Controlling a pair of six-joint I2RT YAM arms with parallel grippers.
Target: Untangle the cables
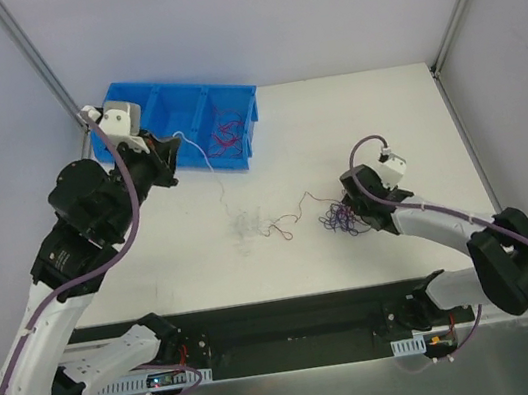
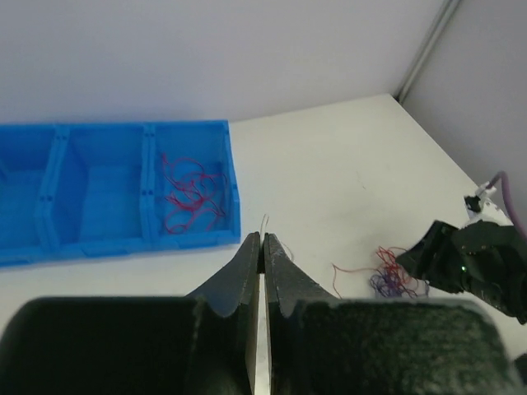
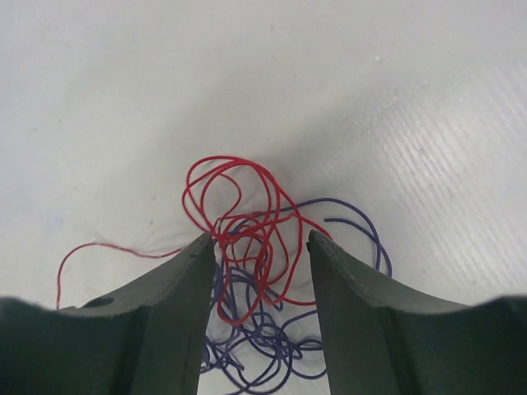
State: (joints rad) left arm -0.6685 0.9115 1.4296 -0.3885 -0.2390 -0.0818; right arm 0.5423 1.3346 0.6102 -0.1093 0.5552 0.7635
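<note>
Right wrist view: right gripper [image 3: 259, 243] stands spread astride the tangle of hair-thin red and purple cables [image 3: 255, 288]; better to pinch one red loop only. Far left, left gripper [image 2: 262, 240] is pressed together on a thin white cable [image 1: 210, 166] near the blue plastic bin [image 2: 115, 126].

Left gripper [image 2: 262, 239] pinching white cable [image 2: 264, 220], blue bin [image 2: 107, 247]

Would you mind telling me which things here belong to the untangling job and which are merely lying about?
Job: red-and-purple tangle, straddled by the open right gripper; white cable pinched in the shut left gripper; loose red cable.
Lying about: blue bin; red wires already in its end compartment.
</note>
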